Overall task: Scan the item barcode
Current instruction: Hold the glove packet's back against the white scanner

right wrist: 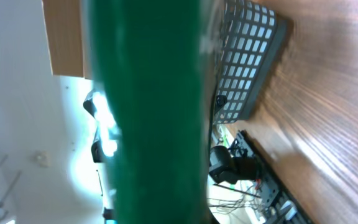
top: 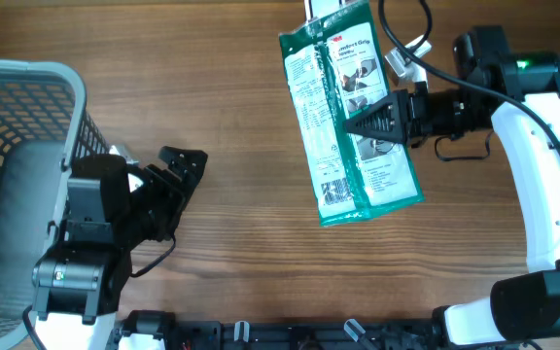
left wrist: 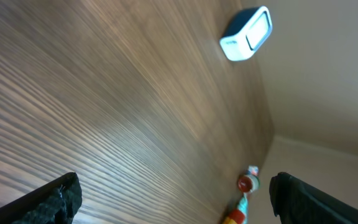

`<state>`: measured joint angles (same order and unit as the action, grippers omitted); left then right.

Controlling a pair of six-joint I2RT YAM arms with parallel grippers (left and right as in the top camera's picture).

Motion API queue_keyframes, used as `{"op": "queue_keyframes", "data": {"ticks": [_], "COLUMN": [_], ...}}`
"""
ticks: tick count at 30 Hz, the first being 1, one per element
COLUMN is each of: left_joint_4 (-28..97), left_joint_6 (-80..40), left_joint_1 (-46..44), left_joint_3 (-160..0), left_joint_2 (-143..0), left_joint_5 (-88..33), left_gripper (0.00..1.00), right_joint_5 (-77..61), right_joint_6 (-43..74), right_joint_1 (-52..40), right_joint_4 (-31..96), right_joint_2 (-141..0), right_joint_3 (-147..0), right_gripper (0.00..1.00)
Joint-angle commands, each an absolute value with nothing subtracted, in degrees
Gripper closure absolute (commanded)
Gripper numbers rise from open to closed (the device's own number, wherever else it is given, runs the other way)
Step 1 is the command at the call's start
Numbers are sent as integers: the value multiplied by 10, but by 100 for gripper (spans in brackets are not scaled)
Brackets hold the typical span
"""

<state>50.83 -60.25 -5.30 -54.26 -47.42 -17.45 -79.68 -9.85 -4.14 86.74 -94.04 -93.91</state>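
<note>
The right gripper [top: 385, 119] is clamped on the green packet [top: 348, 126], holding it over the middle of the wooden table [top: 251, 253], toward the back, with its barcode [top: 335, 191] facing up. The left gripper [top: 176, 173] stands wide open just beside the grey mesh basket [top: 27, 70]. The basket seems to show only its grey floor, though the left arm hides part of it.
</note>
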Motion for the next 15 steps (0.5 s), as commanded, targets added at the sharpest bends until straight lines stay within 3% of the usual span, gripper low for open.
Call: {"op": "queue_keyframes", "data": {"ticks": [1, 6, 11, 15], "left_joint_4": [508, 507, 488, 472], "left_joint_6": [-589, -589, -589, -589], "left_joint_1": [-54, -54, -54, -54], "left_joint_3": [-540, -540, -540, -540], "left_joint_2": [-477, -480, -480, -480], "left_joint_5": [-129, -124, -89, -80], "left_gripper": [0, 0, 0, 0], "right_joint_5": [-760, -569, -560, -435], "right_joint_6": [-194, -196, -394, -403], "right_joint_1": [-43, -51, -118, -181], "right_joint_4": [802, 676, 561, 454], "right_joint_2": [-932, -932, -935, -947], "right_joint_3": [-949, -949, -940, -932], "right_gripper": [95, 95, 95, 96]}}
